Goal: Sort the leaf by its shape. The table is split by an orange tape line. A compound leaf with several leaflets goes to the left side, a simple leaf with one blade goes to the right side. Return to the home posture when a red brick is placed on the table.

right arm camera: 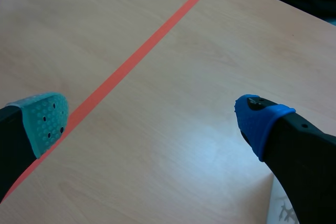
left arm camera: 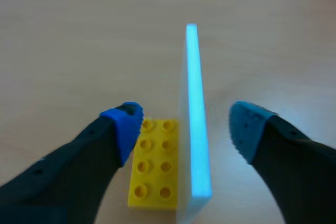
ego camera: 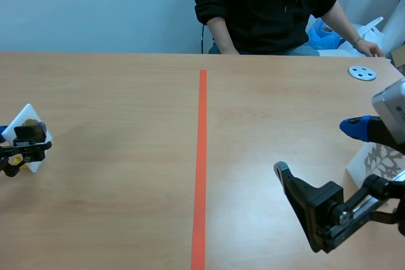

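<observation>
White leaf card point(left arm camera: 195, 103), one, upright and seen edge-on, set against a yellow brick point(left arm camera: 156, 163), one, on the left side of the table point(ego camera: 114, 93), well apart from the orange tape line point(ego camera: 201, 156), one. Left gripper point(left arm camera: 185, 125), one: jaws apart, a pad on either side of the card, neither seen pressing it, nothing held. Right gripper point(right arm camera: 152, 119), one: jaws wide apart over bare wood on the right side, nothing held. Second leaf card point(ego camera: 376, 161), one, on the right side near the right gripper; its print looks lacy and many-parted, though too small to be sure. Grey disc point(ego camera: 362, 73), one, toward the far right. Person point(ego camera: 266, 4), one, seated across the table. Red brick: none seen. Hazards, judged: the card is thin and tall on a narrow base, so jaws closing unevenly would likely tip it before they clamp. One pad sits close to the yellow brick and could catch it, twisting the base. A hold on the thin edge alone could slip. The leaf on the left card is unreadable, so its proper side cannot be confirmed.
</observation>
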Action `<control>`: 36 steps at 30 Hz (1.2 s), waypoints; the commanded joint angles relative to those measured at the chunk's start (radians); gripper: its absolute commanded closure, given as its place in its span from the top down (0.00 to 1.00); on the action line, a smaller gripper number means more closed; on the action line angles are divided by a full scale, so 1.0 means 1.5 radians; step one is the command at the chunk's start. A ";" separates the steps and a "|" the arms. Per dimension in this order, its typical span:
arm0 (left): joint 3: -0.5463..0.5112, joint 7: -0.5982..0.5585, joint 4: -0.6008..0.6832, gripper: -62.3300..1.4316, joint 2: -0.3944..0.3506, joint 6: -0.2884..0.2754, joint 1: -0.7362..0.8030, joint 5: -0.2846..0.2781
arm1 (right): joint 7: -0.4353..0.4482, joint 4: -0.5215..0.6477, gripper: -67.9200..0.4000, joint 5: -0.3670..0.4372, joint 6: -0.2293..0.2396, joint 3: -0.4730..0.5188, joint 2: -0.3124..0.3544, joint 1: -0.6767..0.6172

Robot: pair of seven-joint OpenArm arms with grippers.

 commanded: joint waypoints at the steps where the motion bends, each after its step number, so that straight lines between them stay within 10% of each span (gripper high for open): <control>1: -0.007 -0.016 0.035 0.82 -0.023 -0.002 -0.011 -0.013 | 0.013 0.008 1.00 0.004 0.000 0.003 0.007 0.006; 11: -0.046 0.091 0.200 1.00 -0.083 -0.028 0.038 -0.053 | 0.015 0.008 1.00 0.004 0.000 0.003 0.008 0.006; 19: -0.092 0.228 0.413 1.00 -0.119 -0.049 0.141 0.042 | 0.018 0.008 1.00 0.004 0.000 0.004 0.009 0.008; 36: -0.108 0.264 0.795 1.00 -0.095 -0.097 0.449 0.073 | 0.018 0.008 1.00 0.004 0.000 0.005 0.011 0.007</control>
